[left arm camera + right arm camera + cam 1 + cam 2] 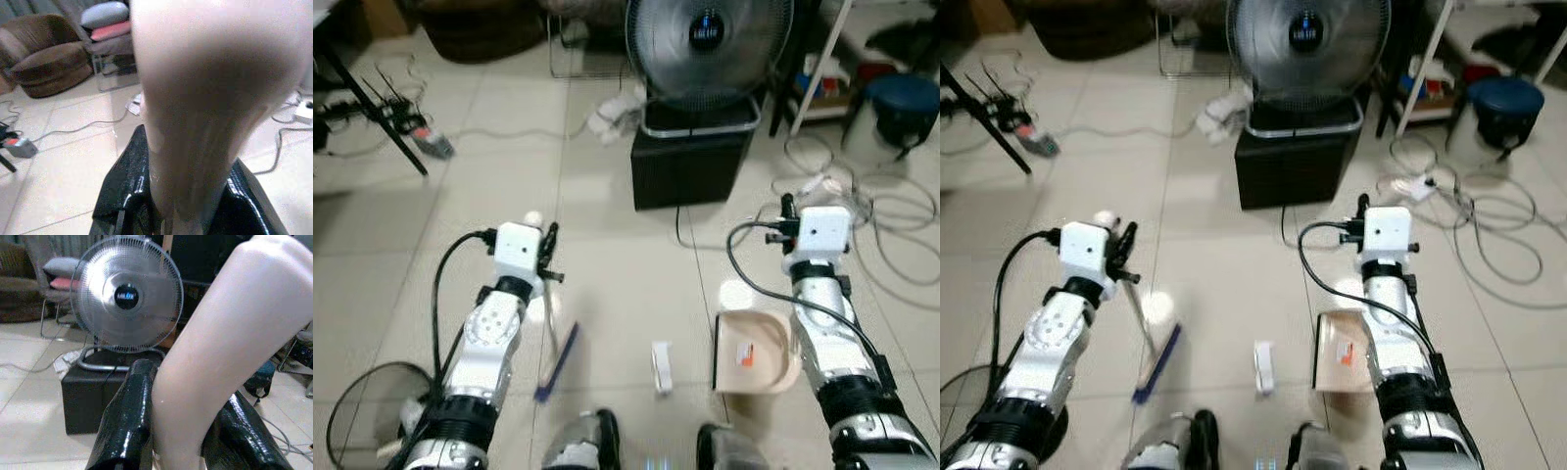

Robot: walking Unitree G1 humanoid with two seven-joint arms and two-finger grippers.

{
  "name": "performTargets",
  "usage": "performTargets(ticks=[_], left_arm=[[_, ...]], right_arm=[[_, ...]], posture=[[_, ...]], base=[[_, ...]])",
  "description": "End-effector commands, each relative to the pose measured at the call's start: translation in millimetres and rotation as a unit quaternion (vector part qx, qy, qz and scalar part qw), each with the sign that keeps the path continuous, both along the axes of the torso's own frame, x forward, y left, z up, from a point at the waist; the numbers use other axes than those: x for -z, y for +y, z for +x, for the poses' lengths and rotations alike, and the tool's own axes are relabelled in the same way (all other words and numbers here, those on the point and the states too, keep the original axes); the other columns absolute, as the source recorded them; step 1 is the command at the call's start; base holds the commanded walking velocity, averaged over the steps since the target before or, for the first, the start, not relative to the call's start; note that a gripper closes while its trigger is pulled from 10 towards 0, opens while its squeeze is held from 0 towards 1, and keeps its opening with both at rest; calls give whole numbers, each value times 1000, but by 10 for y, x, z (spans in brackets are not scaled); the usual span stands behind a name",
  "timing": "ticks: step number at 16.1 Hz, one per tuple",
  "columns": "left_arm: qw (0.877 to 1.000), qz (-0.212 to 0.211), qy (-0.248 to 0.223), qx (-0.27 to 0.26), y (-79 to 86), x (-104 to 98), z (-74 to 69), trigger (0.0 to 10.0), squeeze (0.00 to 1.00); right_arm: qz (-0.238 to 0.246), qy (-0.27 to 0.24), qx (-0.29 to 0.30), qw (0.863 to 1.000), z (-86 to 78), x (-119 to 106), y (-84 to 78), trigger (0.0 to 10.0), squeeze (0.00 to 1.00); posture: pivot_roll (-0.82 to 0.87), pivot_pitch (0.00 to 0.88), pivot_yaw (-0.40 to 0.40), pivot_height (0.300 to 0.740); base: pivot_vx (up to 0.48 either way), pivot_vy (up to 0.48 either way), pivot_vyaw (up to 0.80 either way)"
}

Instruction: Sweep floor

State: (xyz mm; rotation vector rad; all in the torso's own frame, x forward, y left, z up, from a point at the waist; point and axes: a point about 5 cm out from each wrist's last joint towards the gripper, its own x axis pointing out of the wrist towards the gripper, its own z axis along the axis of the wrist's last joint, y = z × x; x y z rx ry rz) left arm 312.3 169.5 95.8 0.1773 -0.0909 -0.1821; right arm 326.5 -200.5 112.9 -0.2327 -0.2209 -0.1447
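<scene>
My left gripper [548, 257] is shut on the beige handle [205, 98] of a small brush. The handle slants down to its blue bristle head [558, 360] on the tiled floor, just ahead of my left foot. My right gripper [182, 423] is shut on the curved beige handle [220, 333] of a dustpan. The dustpan's tray [754, 352] hangs low beside my right forearm. A small white scrap [661, 367] lies on the tiles between the brush head and the dustpan.
A standing fan [705, 49] sits on a black box [690, 166] straight ahead. Loose cables [891, 225] sprawl at the right near a blue stool [906, 98]. A black tripod leg [382, 108] stands at the left and a black mesh wastebasket stands at the lower left.
</scene>
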Motion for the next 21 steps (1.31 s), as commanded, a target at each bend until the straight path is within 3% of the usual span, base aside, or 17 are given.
performTargets(ticks=[1,6,11,15,17,20,21], left_arm=[[1000,10,-10,1,19,-32,20,10000,0],[1000,8,-2,25,-149,-7,6,10000,0],[999,-30,24,33,-399,93,-67,10000,0],[987,-130,73,-64,-415,159,-10,10000,0],[983,-155,75,-71,-439,141,-8,10000,0],[967,-233,69,-74,-499,30,35,10000,0],[956,-282,60,-61,-533,-57,67,10000,0]], right_arm=[[-4,-12,-8,1000,20,-29,59,10000,0],[18,-31,-33,999,94,-10,363,10000,0],[39,-38,-69,996,83,24,729,10000,0],[52,-26,-108,992,-43,160,1071,10000,0],[49,-21,-111,992,-69,197,1104,10000,0],[47,-14,-105,993,-88,244,1083,10000,0],[48,-13,-95,994,-78,250,1024,10000,0]], posture=[[73,321,113,740],[135,359,138,740],[156,366,154,740],[151,365,156,740],[151,362,150,740],[148,355,144,740],[141,346,140,740]], base=[[0,0,0],[0,0,0],[0,0,0],[0,0,0],[0,0,0],[0,0,0],[0,0,0]])
